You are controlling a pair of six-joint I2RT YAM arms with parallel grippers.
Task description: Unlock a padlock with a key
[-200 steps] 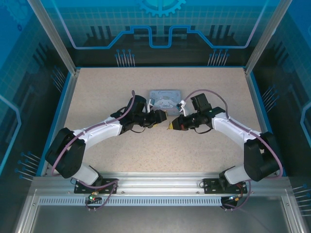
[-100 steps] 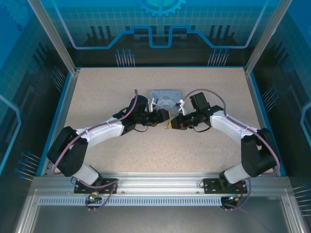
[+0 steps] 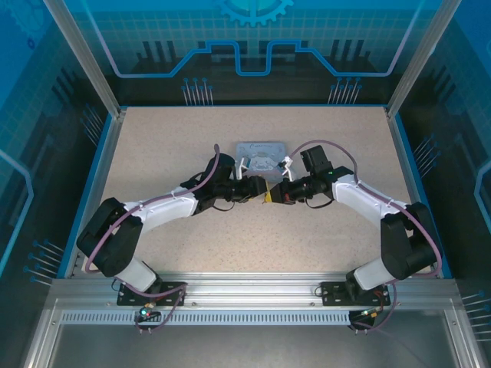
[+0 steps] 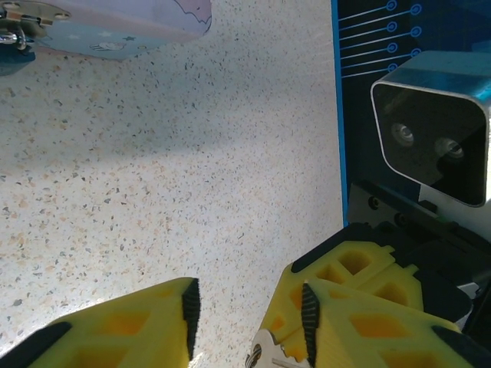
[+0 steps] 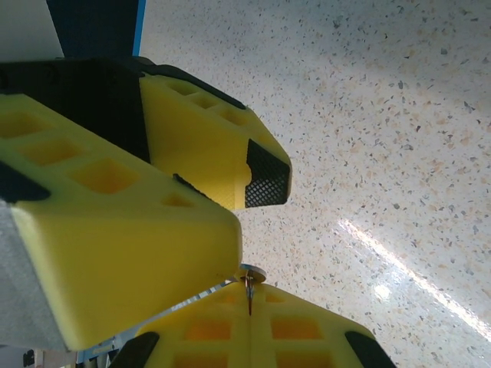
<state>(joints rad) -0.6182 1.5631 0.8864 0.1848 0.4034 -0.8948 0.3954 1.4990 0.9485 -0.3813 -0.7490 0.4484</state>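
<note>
Light, stiff and likely slippery, the key (image 5: 249,285) is pinched tight in the right fingers (image 5: 115,253). The left fingers (image 4: 115,333) stand partly apart around its flat head, the best hold, gripping nothing. The padlock (image 4: 9,34) seemingly hangs on the tin (image 4: 115,23).

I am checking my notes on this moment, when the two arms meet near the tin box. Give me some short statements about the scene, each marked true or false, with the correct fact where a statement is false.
1. The right gripper is shut on the key. True.
2. The left gripper has its jaws pressed together. False: a clear gap stands between its fingers.
3. The pale blue tin box lies beyond both grippers, toward the far edge of the table. True.
4. The key lies loose on the table. False: it is pinched in the right gripper.
5. The two grippers are at opposite sides of the table. False: their tips meet near its middle.
</note>
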